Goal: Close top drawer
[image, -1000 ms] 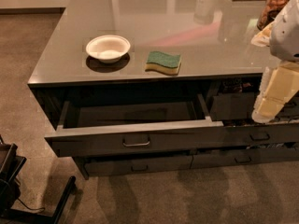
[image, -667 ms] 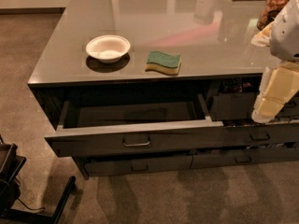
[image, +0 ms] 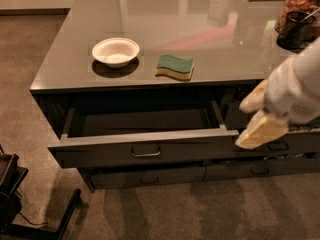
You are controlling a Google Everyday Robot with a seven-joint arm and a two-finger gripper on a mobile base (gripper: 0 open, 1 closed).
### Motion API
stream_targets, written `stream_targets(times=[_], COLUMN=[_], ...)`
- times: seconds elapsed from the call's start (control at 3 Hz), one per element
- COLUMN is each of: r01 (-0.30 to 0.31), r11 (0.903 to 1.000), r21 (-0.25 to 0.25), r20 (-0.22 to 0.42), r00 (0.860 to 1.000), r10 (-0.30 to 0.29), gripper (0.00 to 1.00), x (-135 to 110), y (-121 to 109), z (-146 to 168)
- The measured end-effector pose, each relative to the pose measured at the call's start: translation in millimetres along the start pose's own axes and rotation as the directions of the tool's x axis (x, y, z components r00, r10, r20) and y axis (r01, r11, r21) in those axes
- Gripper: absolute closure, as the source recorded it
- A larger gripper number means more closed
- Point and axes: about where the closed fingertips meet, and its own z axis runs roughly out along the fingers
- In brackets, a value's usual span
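While the top drawer (image: 190,149) sits pulled out, gripper (image: 252,119) hovers at its front's right end; grip state: at least partly open; can't tell how far or whether it's closing.

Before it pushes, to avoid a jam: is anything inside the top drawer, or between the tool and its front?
Nothing visible. The top drawer is open with a bare inside; the tool hangs by the right end of its front, nothing between. The bowl and sponge sit on the countertop above, clear of its path.
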Motion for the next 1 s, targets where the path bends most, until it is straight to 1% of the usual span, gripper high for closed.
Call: stream_targets(times=[0.33,0.67,1.0], r01=[-0.010,-0.023,-0.023], r11=[0.9969,0.9976,0.9976], r21=[-0.078,-0.066,-0.066], r20=[0.086,0.086,0.086], r00=[0.996,0.996,0.996], r10=[0.017,0.028,0.028], gripper=[0.65,0.89,1.00], x=[-3,3,3], y=[31,38,38], z=[81,105,105])
